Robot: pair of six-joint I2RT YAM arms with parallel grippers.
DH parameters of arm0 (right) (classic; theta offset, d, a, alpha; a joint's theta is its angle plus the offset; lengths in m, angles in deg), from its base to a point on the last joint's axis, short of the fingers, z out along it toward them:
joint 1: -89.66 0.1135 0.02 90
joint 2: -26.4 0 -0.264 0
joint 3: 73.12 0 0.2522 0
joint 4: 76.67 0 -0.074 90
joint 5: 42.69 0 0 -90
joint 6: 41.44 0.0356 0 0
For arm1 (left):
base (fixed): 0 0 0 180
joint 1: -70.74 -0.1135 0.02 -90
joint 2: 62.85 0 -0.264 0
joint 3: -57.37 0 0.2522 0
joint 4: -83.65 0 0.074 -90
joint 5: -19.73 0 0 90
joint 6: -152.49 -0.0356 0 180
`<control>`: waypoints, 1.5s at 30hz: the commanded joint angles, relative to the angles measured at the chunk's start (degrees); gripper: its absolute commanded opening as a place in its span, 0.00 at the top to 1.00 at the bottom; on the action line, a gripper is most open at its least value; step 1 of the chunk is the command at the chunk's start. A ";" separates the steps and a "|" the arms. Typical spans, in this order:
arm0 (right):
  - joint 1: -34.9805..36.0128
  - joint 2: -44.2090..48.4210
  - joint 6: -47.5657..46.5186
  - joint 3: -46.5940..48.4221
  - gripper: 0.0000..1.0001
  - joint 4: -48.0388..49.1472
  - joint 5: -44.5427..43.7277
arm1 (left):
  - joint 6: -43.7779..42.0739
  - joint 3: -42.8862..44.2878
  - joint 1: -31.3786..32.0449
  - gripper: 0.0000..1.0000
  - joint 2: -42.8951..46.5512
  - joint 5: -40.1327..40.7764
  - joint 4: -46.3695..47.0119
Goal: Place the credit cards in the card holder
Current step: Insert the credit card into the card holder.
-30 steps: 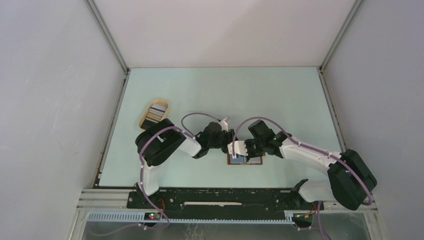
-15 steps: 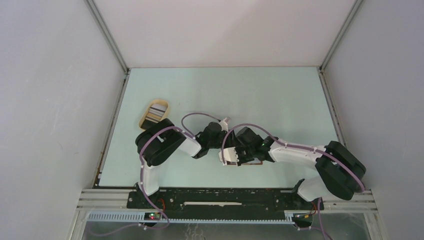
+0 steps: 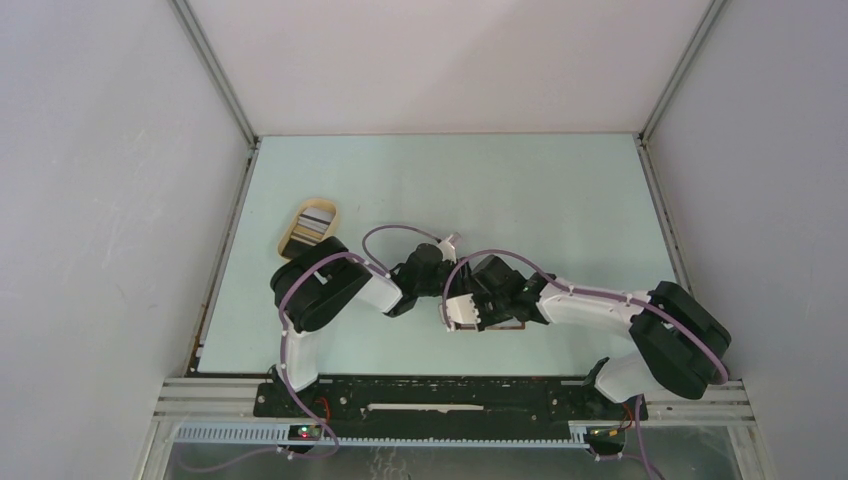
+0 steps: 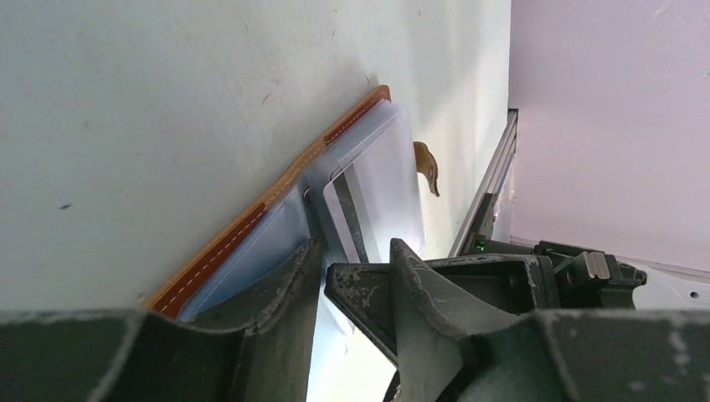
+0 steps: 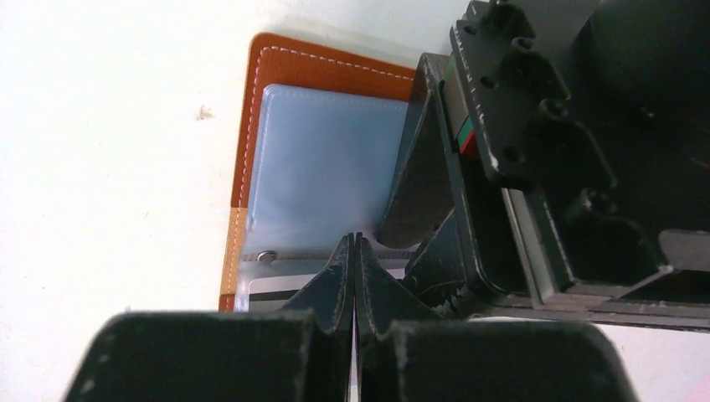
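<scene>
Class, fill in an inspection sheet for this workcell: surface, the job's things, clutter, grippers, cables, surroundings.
Surface: pale green table, no spills seen.
Job's things: card holder lies open under both grippers, clear sleeves facing up; a whitish card is at its sleeves; more cards sit in the oval tray at far left.
Clutter: nothing seen.
Grippers: left gripper has its jaws apart at the card, grip unclear; right gripper is shut, its tip at a sleeve.
Cables: purple cables loop along both arms.
Surroundings: white walls, metal frame rails.
</scene>
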 commanded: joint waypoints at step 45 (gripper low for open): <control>-16.40 29.31 25.64 15.46 0.24 -21.96 33.31 | -43.17 -11.46 3.63 0.26 63.84 40.73 -32.26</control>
